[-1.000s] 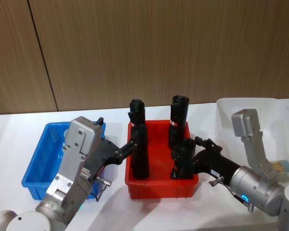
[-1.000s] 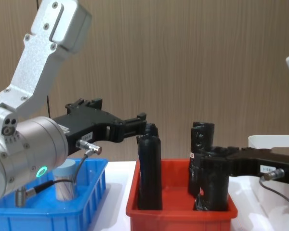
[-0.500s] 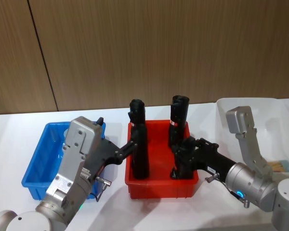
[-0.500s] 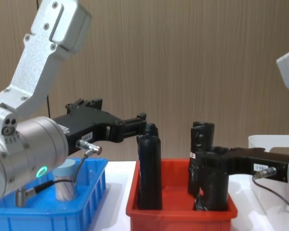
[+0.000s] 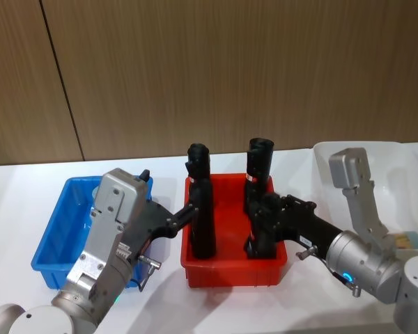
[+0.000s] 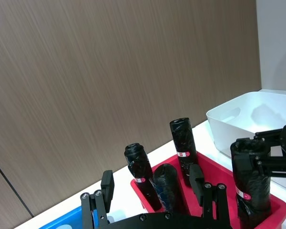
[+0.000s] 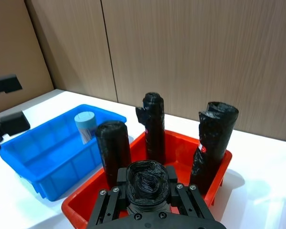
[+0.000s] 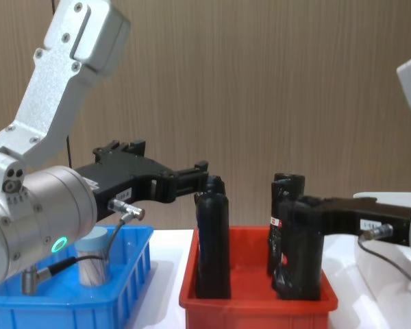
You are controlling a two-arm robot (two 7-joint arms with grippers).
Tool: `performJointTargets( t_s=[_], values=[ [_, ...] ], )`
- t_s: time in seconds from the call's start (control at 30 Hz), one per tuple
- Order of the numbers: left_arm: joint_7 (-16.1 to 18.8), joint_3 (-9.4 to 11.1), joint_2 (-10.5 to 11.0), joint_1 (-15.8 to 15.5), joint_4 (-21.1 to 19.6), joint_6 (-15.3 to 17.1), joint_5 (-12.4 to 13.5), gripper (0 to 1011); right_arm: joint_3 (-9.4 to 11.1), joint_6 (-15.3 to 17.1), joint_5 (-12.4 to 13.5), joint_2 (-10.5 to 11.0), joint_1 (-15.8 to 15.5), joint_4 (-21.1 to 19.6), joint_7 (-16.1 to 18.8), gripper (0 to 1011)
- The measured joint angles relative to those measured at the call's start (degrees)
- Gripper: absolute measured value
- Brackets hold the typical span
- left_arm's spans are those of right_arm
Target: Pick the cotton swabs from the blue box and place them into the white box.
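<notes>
Right pincer (image 5: 265,221) is clamped on a black roll (image 8: 299,248) at the near right of the red bin (image 5: 233,270), fingers (image 7: 174,198) hugging its top. Left pincer (image 8: 200,177) is open, fingers (image 6: 106,188) spread, hanging over the gap between the blue box (image 5: 52,240) and the red bin, beside another black roll (image 5: 202,219).

One jar of cotton swabs (image 7: 86,126), pale blue lid, stands upright in the blue box. Its label is too small to read. White box (image 5: 397,163) sits at the far right of the tabletop (image 5: 14,202), with swab sticks just visible inside.

Black rolls carry small red-and-white labels (image 6: 182,154); text unreadable. Small white tags on both pincer bodies, also unreadable.
</notes>
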Motion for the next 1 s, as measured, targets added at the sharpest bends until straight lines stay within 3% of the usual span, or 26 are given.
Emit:
performJointTargets(
  t_s=[0.37, 0.67, 1.0],
  values=[
    [0.0, 0.0, 0.0, 0.0, 0.0, 0.0, 0.0, 1004, 0.84, -0.16, 0.38, 1.09, -0.39, -5.29, -1.19, 414],
    [0.0, 0.0, 0.0, 0.0, 0.0, 0.0, 0.0, 1004, 3.49, 0.51, 1.31, 3.46, 0.33, -10.78, -3.36, 364],
    [0.0, 0.0, 0.0, 0.0, 0.0, 0.0, 0.0, 1004, 6.67, 0.88, 1.43, 6.28, 1.75, -12.77, -5.93, 342]
  ],
)
